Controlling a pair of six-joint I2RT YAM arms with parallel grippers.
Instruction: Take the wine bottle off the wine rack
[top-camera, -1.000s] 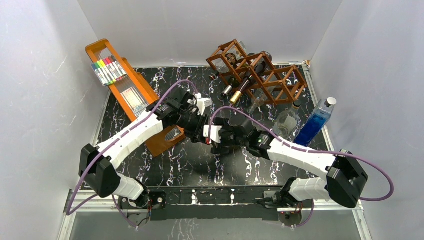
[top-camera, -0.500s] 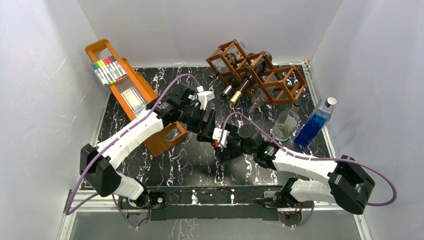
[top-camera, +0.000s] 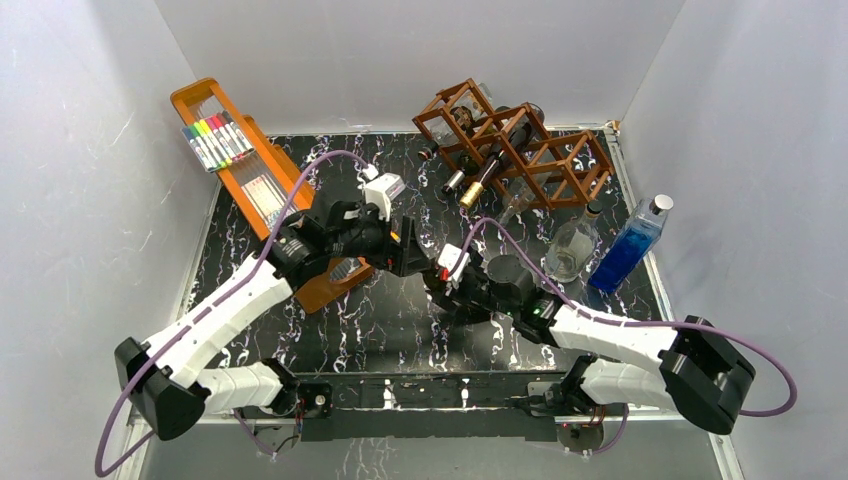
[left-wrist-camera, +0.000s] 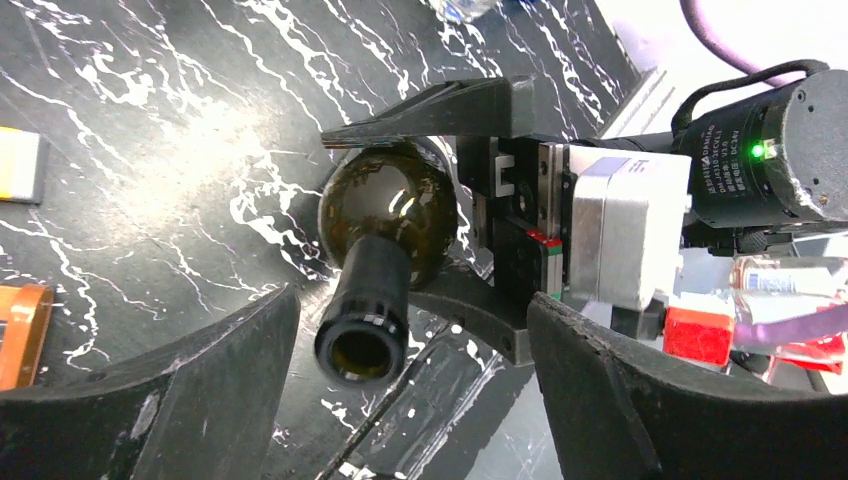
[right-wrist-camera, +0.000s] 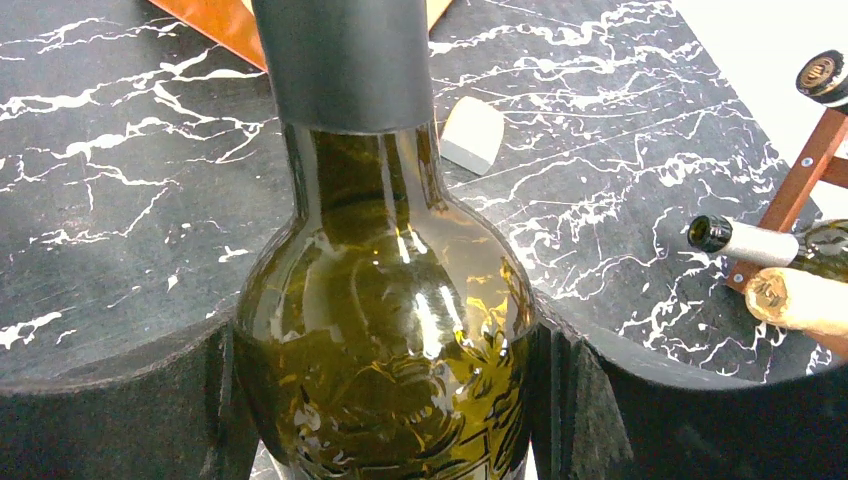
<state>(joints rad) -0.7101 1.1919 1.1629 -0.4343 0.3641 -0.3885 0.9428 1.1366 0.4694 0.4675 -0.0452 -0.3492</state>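
Observation:
A dark green wine bottle (right-wrist-camera: 390, 300) stands clear of the wine rack (top-camera: 530, 150), over the black marbled table. My right gripper (right-wrist-camera: 385, 350) is shut on its wide body, one finger (right-wrist-camera: 120, 400) pressed to each side. The left wrist view looks down on the bottle (left-wrist-camera: 385, 230) and its open mouth. My left gripper (left-wrist-camera: 412, 310) is open, its fingers (left-wrist-camera: 200, 400) standing wide on either side of the neck without touching it. In the top view the left gripper (top-camera: 410, 255) and the right gripper (top-camera: 447, 288) meet mid-table, and the arms mostly hide the bottle.
Several other bottles (top-camera: 480, 180) lie in the rack at the back right. A clear bottle (top-camera: 572, 248) and a blue one (top-camera: 630, 245) stand at the right. An orange tray (top-camera: 270, 190) with markers (top-camera: 218, 140) leans at the back left. A small pale block (right-wrist-camera: 472, 133) lies on the table.
My left gripper has opened off the bottle's neck and risen. The right arm, still holding the bottle, has shifted only slightly.

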